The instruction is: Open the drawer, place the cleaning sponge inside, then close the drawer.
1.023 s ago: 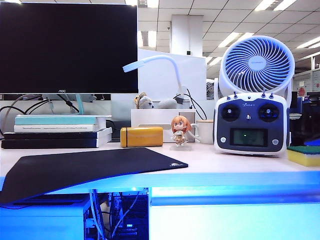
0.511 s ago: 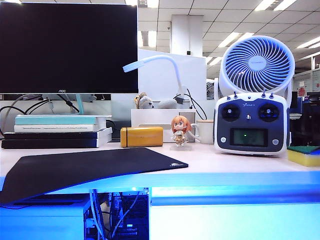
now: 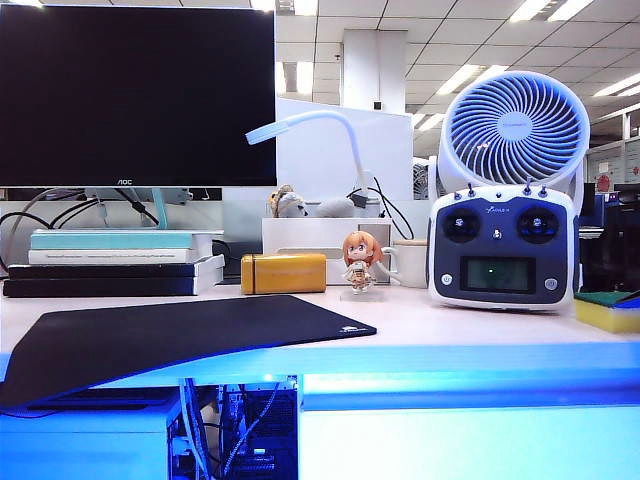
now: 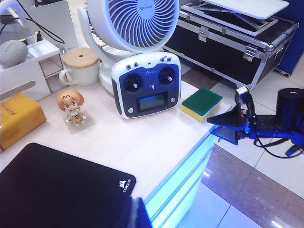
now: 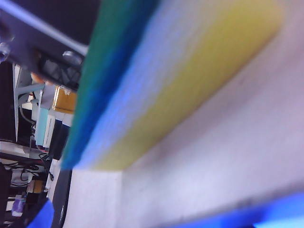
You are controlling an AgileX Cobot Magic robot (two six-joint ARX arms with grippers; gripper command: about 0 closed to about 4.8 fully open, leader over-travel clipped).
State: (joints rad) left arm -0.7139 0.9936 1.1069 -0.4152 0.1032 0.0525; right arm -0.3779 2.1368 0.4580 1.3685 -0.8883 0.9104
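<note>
Nothing done yet: drawer (image 3: 470, 440) shut under tabletop (image 3: 450, 325), cleaning sponge (image 4: 202, 102) on tabletop's right edge beside right gripper (image 4: 223, 127), fingers wide apart; left gripper (image 4: 135, 216) high over mousepad (image 4: 52, 190), fingers closed.

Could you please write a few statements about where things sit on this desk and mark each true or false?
1. The cleaning sponge lies on the desk beside the remote controller. True.
2. The sponge's green layer faces down. False: it faces up.
3. The right gripper holds the sponge. False: it is open, off the desk edge near the sponge.
4. The figurine stands between the yellow case and the controller. True.
5. The drawer is pulled out. False: its front sits closed.
</note>
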